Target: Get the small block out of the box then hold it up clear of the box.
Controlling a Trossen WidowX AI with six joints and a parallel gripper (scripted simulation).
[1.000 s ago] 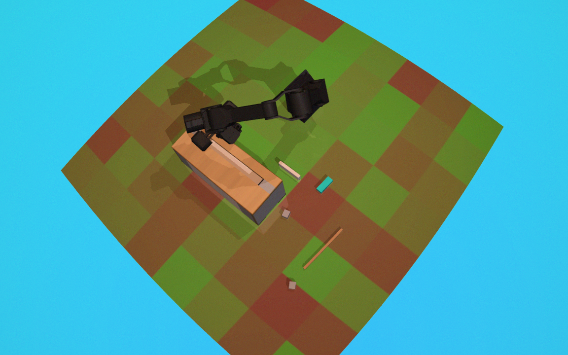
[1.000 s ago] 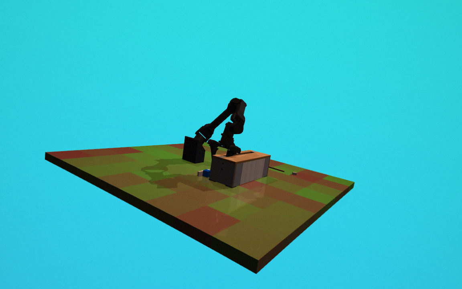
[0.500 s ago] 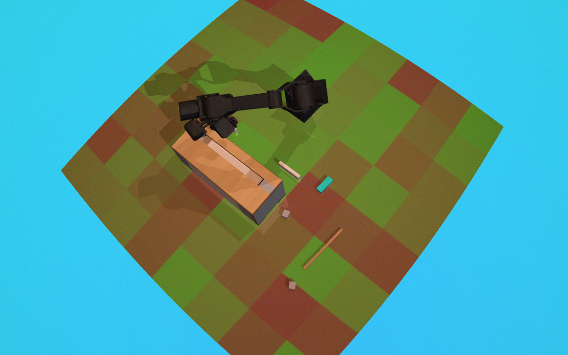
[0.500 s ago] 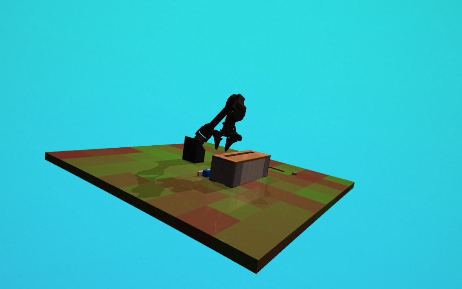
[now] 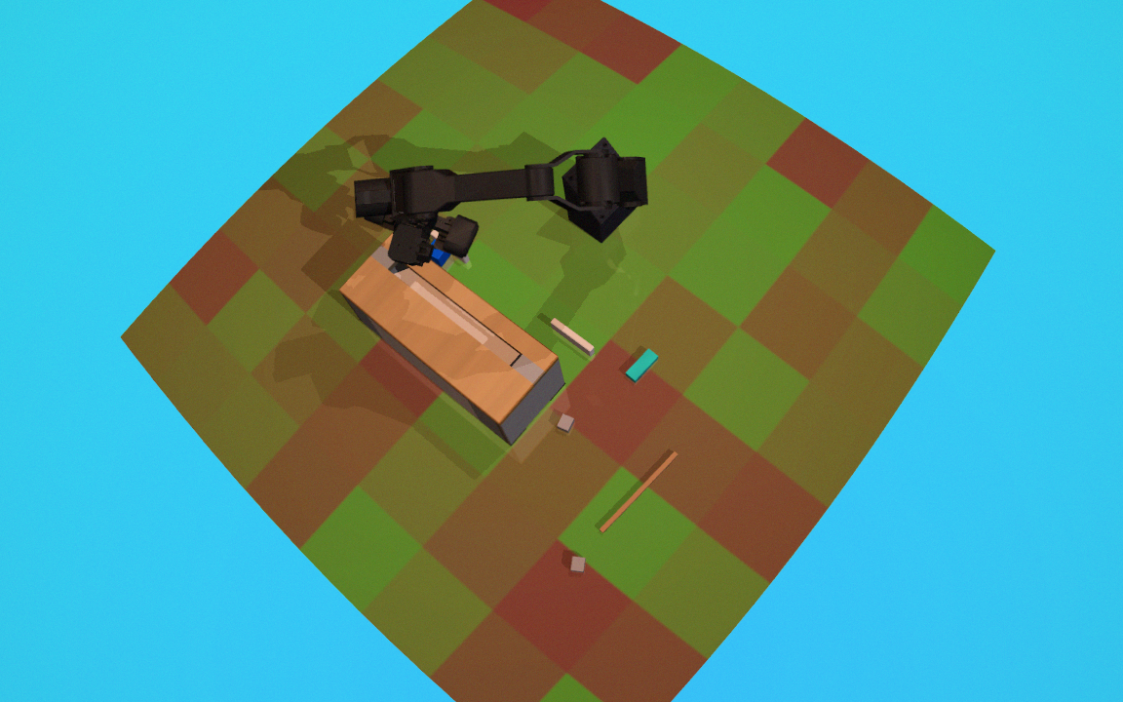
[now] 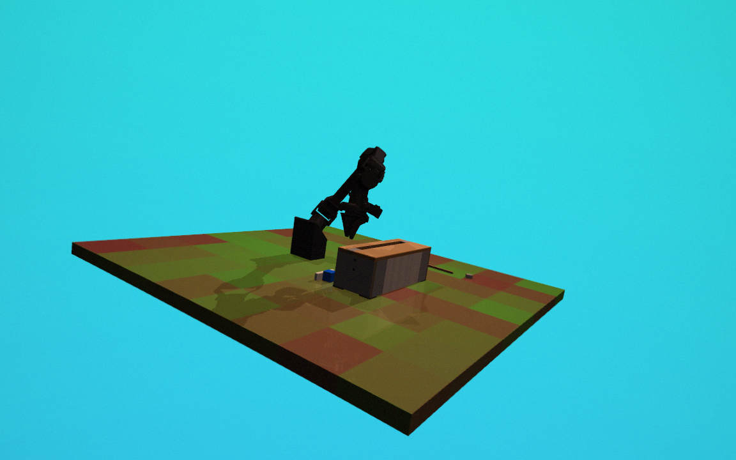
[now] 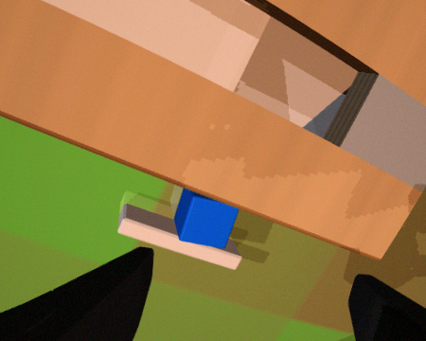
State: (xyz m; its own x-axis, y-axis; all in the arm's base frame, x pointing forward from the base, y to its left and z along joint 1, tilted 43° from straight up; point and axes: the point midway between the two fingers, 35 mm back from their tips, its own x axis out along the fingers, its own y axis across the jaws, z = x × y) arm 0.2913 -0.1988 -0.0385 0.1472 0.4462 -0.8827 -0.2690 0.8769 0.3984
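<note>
The blue block (image 5: 440,254) (image 6: 328,275) (image 7: 208,222) is outside the box, low beside its long side near one end. A pale low strip (image 6: 318,276) (image 7: 175,242) lies right beside it, on the side away from the box; whether they touch is unclear. The box (image 5: 461,367) (image 6: 399,274) (image 7: 104,109) stands upright, with a wooden top and a long slot. My gripper (image 5: 435,259) (image 7: 253,276) is open and empty, above table and box top height. In the wrist view, the block shows ahead of the fingertips, nearer the left finger. The block's side toward the box is partly hidden.
A second pale strip (image 5: 571,336) lies by the box's other end. A teal block (image 5: 641,365), a small grey cube (image 5: 564,422), another grey cube (image 5: 578,565) and a thin orange rod (image 5: 638,491) (image 6: 440,268) lie farther off on the table.
</note>
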